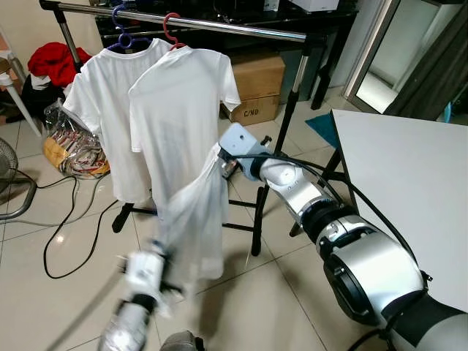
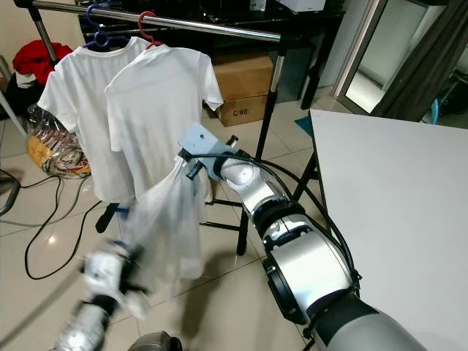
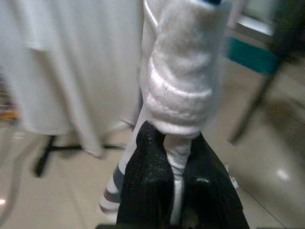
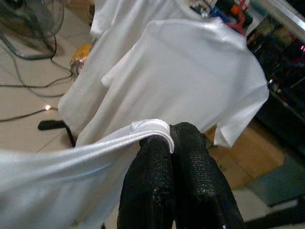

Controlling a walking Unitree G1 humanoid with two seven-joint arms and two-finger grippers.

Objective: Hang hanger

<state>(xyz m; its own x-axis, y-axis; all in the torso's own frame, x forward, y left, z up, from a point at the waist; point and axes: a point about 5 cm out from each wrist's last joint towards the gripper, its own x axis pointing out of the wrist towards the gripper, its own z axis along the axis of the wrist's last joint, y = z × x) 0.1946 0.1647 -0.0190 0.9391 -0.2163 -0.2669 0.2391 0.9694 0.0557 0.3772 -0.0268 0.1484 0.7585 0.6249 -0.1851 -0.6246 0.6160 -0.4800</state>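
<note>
- A white garment [image 1: 191,219] is hanging stretched at lower centre, its collar end up right, its bunched end down left.
- Its hanger cannot be made out.

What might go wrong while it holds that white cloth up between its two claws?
The white garment is stretched between the right gripper and the left gripper, the right one pinching just an edge, so a tug could pull it free onto the floor. It also hangs right beside the two shirts on the rail, so lifting it could snag or knock them.
</note>
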